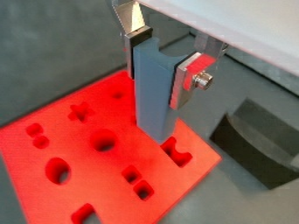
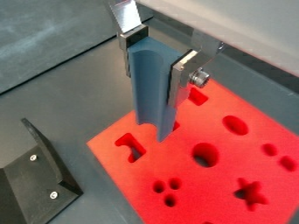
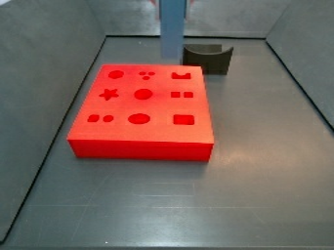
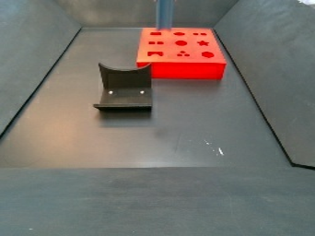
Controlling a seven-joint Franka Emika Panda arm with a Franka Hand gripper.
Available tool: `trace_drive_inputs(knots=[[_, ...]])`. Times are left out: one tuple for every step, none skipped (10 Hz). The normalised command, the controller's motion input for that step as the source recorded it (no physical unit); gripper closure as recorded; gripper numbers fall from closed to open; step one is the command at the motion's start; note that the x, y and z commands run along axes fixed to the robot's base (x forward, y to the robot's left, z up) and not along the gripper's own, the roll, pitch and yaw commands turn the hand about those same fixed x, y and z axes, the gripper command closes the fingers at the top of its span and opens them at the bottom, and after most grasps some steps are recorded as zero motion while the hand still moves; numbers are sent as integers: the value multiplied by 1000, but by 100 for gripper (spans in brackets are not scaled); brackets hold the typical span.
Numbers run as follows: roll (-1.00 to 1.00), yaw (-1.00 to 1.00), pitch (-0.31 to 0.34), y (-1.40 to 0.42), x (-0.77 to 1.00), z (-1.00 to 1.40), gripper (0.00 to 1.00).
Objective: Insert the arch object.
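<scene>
The arch object (image 1: 152, 87), as I judge it the tall blue-grey piece, hangs upright, clamped in my gripper (image 1: 166, 59). Its lower end hovers over the red board (image 1: 70, 140), just beside the board's arch-shaped hole (image 1: 177, 150).

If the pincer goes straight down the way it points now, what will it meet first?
Most likely the red board. In both wrist views the pincer holds a blue-grey bar whose lower end hangs over the board near the arch-shaped hole. Depth is uncertain; the fixture stands to the side.
</scene>
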Motion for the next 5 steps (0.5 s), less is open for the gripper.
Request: trace_drive_inputs(knots=[[117,-180,-119,157,683,-746,100],[89,-431,-140,80,557,-600,100],[49,-543,-99,83,440,-489,100],[31,-597,-74,171,237,-394,100],[0,-500,-56,254,51,-323,100]])
